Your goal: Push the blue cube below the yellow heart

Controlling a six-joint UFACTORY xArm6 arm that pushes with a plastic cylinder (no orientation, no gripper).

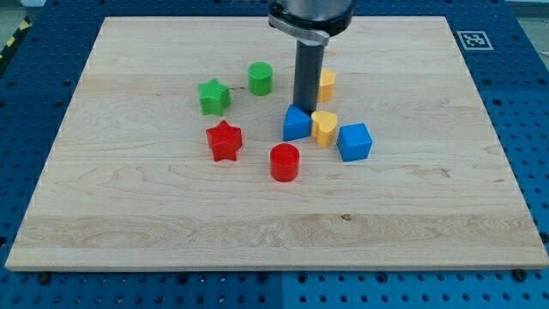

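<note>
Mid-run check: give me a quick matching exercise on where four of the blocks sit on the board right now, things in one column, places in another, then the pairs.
Things:
1. blue cube
2. yellow heart
3. red cylinder
4. green star

Places:
A. furthest toward the view's left of the four
B. just right of the yellow heart
C. nearest the view's bottom
D. just below-right of my tip

Pairs: 1-B, 2-D, 3-C, 4-A
</note>
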